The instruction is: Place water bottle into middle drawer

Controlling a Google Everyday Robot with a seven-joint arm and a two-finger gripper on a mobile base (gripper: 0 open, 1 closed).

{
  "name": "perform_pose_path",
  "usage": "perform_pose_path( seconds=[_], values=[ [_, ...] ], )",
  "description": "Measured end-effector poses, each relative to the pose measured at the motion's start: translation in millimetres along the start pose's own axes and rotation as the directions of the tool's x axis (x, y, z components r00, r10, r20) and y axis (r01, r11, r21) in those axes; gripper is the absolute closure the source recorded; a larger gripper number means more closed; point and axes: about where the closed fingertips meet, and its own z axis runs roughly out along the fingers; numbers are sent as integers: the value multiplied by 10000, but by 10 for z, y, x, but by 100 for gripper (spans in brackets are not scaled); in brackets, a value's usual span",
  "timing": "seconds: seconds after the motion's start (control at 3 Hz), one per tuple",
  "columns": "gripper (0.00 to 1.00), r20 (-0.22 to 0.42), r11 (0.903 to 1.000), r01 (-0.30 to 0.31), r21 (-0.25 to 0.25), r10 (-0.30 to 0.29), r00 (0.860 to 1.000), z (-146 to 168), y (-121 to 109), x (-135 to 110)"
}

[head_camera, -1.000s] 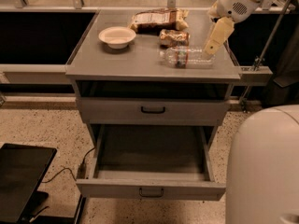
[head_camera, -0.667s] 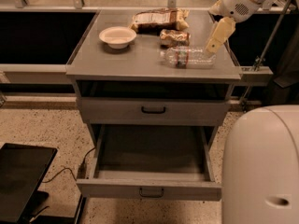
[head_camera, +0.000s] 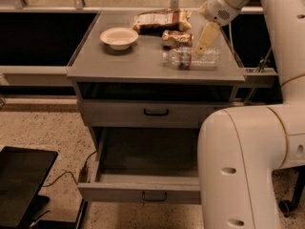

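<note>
Camera view. The counter (head_camera: 119, 63) is the grey top of a metal cabinet. The water bottle (head_camera: 191, 58) lies on its side near the right front of the counter, with the white cap pointing left and the dark label band just left of mid-body. The bottle is outside any drawer.

The hand (head_camera: 200, 47) hangs from the white arm (head_camera: 224, 4) at the upper right and slants down and to the left. Its yellowish tip sits at the upper edge of the bottle, close to the label band. Contact between the hand and the bottle cannot be told. Whether the hand is wide or narrow cannot be told either; it is holding nothing visible.

Behind the bottle lie a small can and a larger snack bag (head_camera: 159, 19). A pale bowl (head_camera: 119, 36) stands upright, well apart to the left.

Below the counter, the shallow drawer (head_camera: 119, 112) with the black handle is closed. Beneath it, the middle drawer (head_camera: 114, 192) is pulled out, showing a dark interior. The robot's white body (head_camera: 243, 166) covers the right end of this drawer. A flat black panel (head_camera: 21, 182) rests on the floor at lower left.
</note>
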Motion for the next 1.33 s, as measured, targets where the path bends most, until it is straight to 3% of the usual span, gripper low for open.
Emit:
perform_pose_path(
  seconds=[0.33,0.67,1.33],
  values=[
    [0,4,10000,-2,-4,2,10000,3,0,1],
    [0,388,9988,-232,-421,248,9989,276,34,80],
    [0,623,9845,-793,-1565,900,9940,875,198,308]
  ],
)
